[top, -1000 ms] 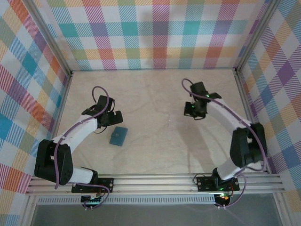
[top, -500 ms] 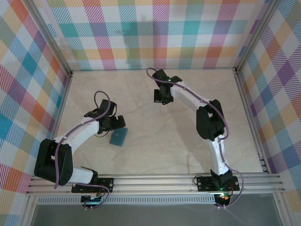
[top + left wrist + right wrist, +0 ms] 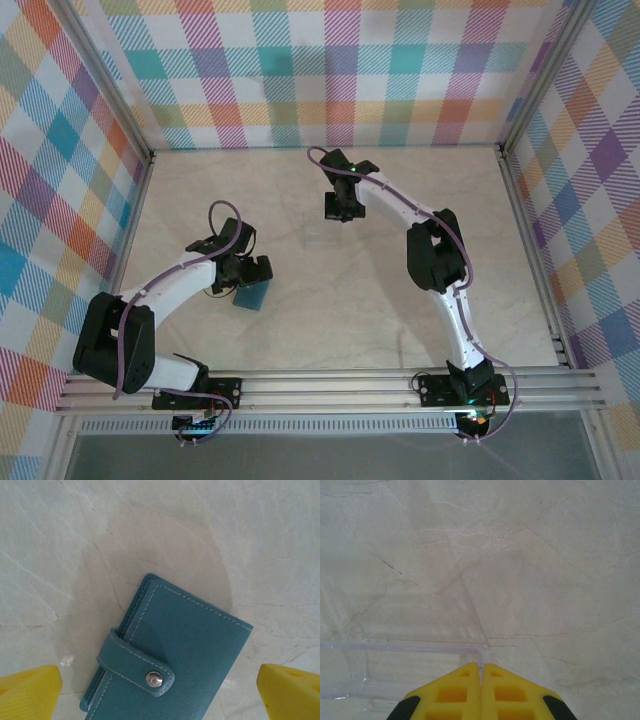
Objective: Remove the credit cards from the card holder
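Observation:
The teal card holder (image 3: 251,297) (image 3: 200,645) lies flat on the pale table, shut, with its strap snapped down by a silver stud (image 3: 153,679). The credit cards are hidden. My left gripper (image 3: 245,276) (image 3: 160,692) hangs just above the holder, open wide, one yellow fingertip (image 3: 30,692) on each side of it. My right gripper (image 3: 337,211) (image 3: 481,672) is at the table's far middle, shut on the thin wall of a clear plastic box (image 3: 323,237) (image 3: 410,647) near its corner.
The table is a pale marbled sheet (image 3: 380,300) inside a walled frame with checked fabric sides (image 3: 330,70). An aluminium rail (image 3: 330,385) with both arm bases runs along the near edge. The right arm arches across the middle of the table.
The right arm has swung from the right side to the far middle, and the clear box now shows beside its gripper. The left gripper has slid a little nearer, over the card holder.

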Action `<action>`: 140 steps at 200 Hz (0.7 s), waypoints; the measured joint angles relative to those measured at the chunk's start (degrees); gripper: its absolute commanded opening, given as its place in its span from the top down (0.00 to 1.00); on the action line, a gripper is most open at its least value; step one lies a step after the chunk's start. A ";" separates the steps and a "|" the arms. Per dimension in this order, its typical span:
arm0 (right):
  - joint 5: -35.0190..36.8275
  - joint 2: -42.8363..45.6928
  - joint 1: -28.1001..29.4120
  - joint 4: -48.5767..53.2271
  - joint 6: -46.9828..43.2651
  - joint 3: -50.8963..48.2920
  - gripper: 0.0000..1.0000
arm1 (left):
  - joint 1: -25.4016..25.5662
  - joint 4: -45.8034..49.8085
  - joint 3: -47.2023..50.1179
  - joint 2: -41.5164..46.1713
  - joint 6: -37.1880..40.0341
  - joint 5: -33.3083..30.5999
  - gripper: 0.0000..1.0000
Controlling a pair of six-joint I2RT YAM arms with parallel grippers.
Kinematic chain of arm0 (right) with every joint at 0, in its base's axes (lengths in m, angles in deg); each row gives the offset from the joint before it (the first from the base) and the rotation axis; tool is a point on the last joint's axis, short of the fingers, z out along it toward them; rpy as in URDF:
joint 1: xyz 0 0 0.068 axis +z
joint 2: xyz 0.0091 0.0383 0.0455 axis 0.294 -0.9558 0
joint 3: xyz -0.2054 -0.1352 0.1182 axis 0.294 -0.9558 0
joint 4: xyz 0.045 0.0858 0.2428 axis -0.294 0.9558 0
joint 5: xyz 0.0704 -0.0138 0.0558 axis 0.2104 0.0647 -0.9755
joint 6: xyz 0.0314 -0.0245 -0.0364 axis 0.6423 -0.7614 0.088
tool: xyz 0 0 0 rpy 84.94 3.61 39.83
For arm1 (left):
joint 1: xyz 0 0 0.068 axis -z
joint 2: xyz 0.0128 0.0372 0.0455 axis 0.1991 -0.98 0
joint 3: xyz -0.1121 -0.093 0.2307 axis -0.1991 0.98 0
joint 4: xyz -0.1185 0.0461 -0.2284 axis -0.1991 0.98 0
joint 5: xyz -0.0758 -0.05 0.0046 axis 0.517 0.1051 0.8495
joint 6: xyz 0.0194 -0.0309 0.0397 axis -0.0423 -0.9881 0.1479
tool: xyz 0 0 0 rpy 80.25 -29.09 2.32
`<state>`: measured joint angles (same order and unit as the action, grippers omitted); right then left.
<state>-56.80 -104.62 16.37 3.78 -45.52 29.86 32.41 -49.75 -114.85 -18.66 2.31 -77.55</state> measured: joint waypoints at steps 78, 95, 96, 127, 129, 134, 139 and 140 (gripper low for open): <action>-2.08 1.42 0.00 0.37 0.48 -1.38 0.68 | 0.00 1.62 -0.20 -3.98 2.21 2.71 0.00; -2.86 3.65 0.00 0.31 0.46 -2.60 0.66 | 0.00 1.60 -0.26 -5.05 2.89 4.24 0.00; -2.86 3.76 0.00 0.33 0.46 -2.64 0.66 | 0.00 1.60 -0.28 -5.14 2.93 4.35 0.00; -3.67 9.03 0.00 0.28 0.44 -4.28 0.65 | 0.00 1.62 -1.11 -7.87 4.28 6.08 0.00; -3.69 9.25 0.00 0.24 0.44 -4.37 0.65 | 0.00 1.64 -1.18 -8.02 4.35 6.19 0.00; -3.82 10.14 0.00 0.11 0.44 -4.68 0.65 | 0.00 1.73 -1.31 -8.33 4.55 6.36 0.00; -3.91 10.93 0.00 0.02 0.44 -5.05 0.65 | 0.04 1.84 -1.46 -8.55 4.66 6.45 0.00; -3.91 11.15 0.00 -0.02 0.44 -5.18 0.65 | 0.09 1.88 -1.51 -8.61 4.74 6.47 0.00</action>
<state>-60.72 -93.48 16.37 3.76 -45.08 24.68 32.50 -47.87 -116.35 -27.28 7.05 -71.08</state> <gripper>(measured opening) 0.348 0.998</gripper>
